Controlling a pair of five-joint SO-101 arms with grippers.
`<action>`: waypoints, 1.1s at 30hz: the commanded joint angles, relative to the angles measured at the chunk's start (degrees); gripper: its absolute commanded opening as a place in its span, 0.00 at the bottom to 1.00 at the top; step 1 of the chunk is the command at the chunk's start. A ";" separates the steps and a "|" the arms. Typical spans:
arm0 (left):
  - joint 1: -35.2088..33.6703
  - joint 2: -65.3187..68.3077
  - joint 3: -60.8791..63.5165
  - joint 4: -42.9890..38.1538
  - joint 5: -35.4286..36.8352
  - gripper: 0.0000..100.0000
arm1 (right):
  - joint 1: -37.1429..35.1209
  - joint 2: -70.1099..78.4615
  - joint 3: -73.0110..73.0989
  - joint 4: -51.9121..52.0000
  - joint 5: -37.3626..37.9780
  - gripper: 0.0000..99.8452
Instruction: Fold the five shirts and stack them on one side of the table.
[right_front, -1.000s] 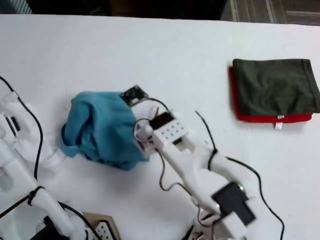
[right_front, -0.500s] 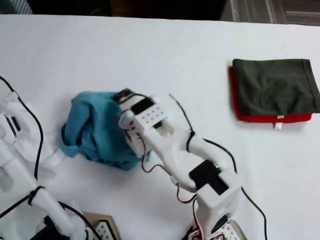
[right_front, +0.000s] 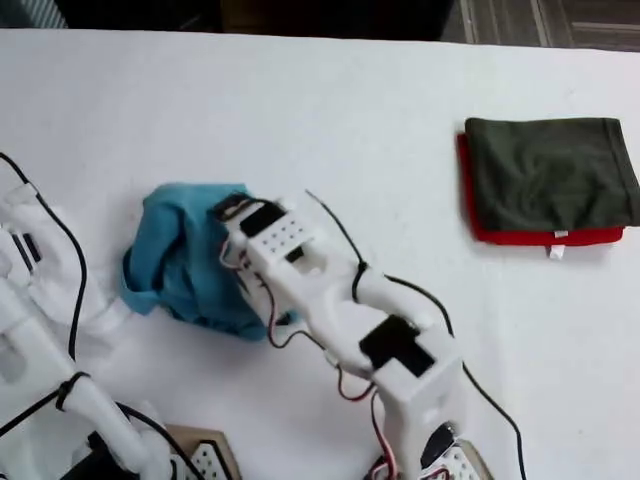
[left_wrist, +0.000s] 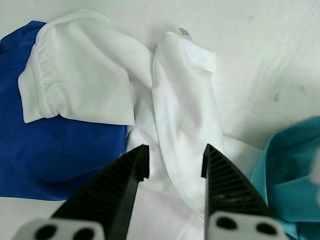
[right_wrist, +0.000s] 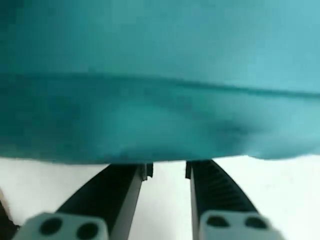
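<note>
A crumpled teal shirt (right_front: 180, 250) lies left of the table's middle. My right gripper (right_front: 235, 222) sits over its upper right part. In the right wrist view the teal shirt (right_wrist: 160, 50) hangs close in front. It covers the tips of my right gripper (right_wrist: 167, 162), whose fingers stand apart with bare table between them. My left gripper (left_wrist: 172, 155) is open just above a rumpled white shirt (left_wrist: 175, 85). That shirt overlaps a blue shirt (left_wrist: 50, 150), with the teal shirt (left_wrist: 292, 170) beside it. A folded dark green shirt (right_front: 550, 170) lies on a folded red shirt (right_front: 520, 237) at the right.
The left arm (right_front: 30, 300) and its cables take up the table's left edge. Arm bases (right_front: 205, 455) stand at the near edge. Bare white table (right_front: 400, 130) stretches between the teal shirt and the folded stack, and along the far side.
My right arm has swung left, and its gripper has gone from the teal shirt's right edge to over the cloth. The left arm and the folded stack have not moved.
</note>
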 joint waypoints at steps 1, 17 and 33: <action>-0.62 -1.05 -1.89 -1.14 0.18 0.19 | 1.27 2.24 -2.20 0.75 -0.35 0.20; -0.62 -1.05 -1.89 -1.23 0.18 0.19 | -0.13 3.65 -11.43 3.30 4.48 0.13; -0.35 -1.05 -1.89 -1.14 0.18 0.19 | 14.02 -8.13 -11.60 4.62 5.54 0.02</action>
